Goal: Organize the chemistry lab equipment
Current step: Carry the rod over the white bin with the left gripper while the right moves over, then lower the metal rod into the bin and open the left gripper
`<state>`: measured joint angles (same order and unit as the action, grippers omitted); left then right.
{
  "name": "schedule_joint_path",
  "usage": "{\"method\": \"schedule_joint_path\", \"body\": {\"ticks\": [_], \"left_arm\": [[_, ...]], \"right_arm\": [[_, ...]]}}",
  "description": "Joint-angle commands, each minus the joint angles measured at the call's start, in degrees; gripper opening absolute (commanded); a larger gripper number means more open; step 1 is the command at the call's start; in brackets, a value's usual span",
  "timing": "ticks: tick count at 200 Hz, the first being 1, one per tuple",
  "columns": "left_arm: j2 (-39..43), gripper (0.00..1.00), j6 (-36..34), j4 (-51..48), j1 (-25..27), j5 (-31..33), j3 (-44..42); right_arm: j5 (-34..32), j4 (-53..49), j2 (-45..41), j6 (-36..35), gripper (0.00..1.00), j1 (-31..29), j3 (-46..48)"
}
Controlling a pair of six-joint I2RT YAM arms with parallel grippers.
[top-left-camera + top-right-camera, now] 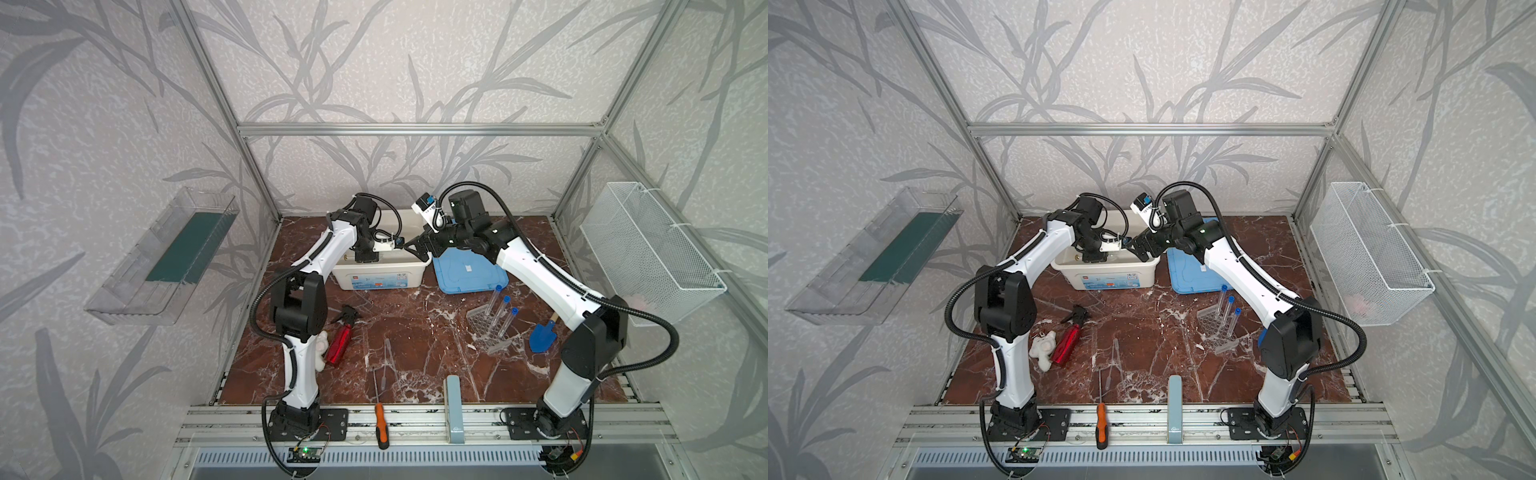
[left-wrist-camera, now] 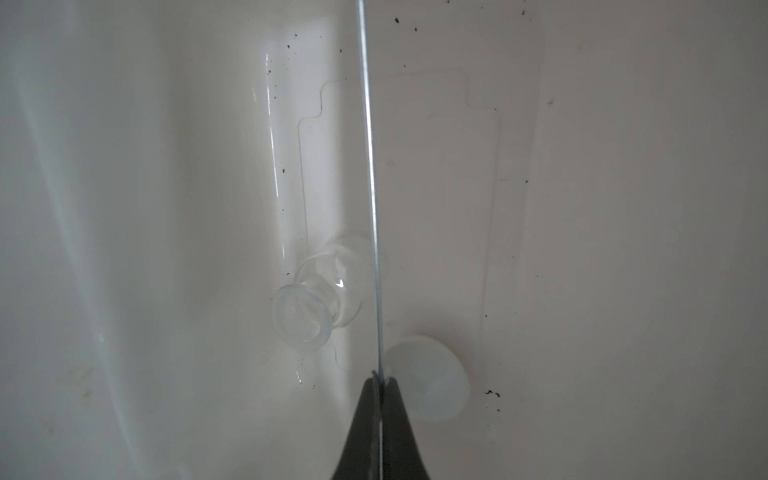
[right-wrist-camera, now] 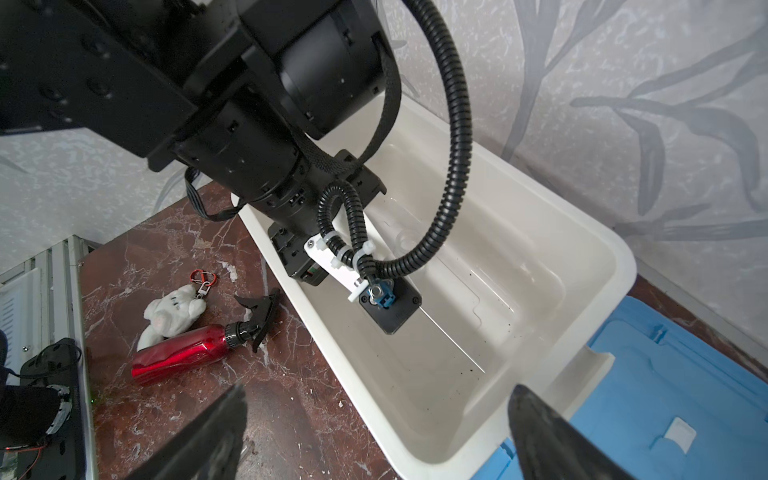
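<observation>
Now | left claw (image 2: 380, 375) pinching thin rod (image 2: 369, 166) inside white bin (image 3: 540, 193) | right claw (image 3: 378, 388) spread above bin rim

Glossy white plastic bin (image 3: 552, 199), clear glass jar (image 2: 316, 291), clear thin dropper (image 2: 370, 166); polished marbled tabletop (image 1: 415, 324)

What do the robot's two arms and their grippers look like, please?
The left arm and right arm share white link shells, black joint housings and black ribbed conduit fastened with white zip ties. The left gripper and right gripper have dark fingers tapering to points.
</observation>
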<state>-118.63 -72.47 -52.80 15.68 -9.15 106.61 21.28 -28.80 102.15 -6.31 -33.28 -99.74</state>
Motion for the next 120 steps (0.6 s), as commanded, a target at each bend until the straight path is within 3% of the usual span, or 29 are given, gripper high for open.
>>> {"method": "schedule_joint_path", "body": {"ticks": [1, 79, 120], "left_arm": [[-2.7, 0.0, -1.1, -3.5, -0.2, -1.4, 2.3], [-8.0, 0.0, 2.2, -3.5, 0.0, -0.6, 3.3], [-8.4, 0.0, 2.2, -0.6, 0.6, 0.3, -0.4]], "right_arm": [[0.8, -3.2, 1.4, -0.8, 0.96, 0.0, -2.5], [-2.0, 1.3, 2.0, 1.3, 0.95, -0.7, -0.6], [-1.9, 1.9, 2.6, 2.0, 0.95, -0.7, -0.6]]}}
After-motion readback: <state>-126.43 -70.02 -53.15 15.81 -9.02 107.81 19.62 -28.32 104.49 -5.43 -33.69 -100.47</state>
